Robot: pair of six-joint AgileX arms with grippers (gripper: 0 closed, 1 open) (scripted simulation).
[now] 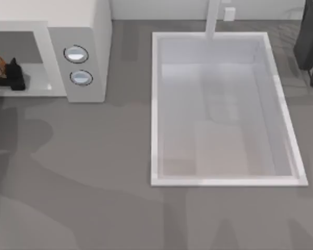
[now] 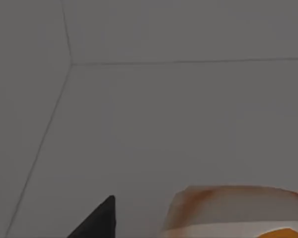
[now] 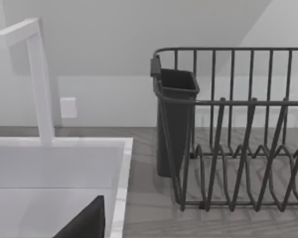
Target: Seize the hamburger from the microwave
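Dark dish rack (image 3: 238,148) w/ cup beside white sink (image 3: 54,163), faucet (image 3: 37,79)

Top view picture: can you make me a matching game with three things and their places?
Things:
1. white boxy microwave
2. big white rectangular sink basin
3. dark wire dish rack

Places:
A. top view's far right edge
B. top view's left, by the left gripper
C. middle to right of the grey table

Pairs: 1-B, 2-C, 3-A
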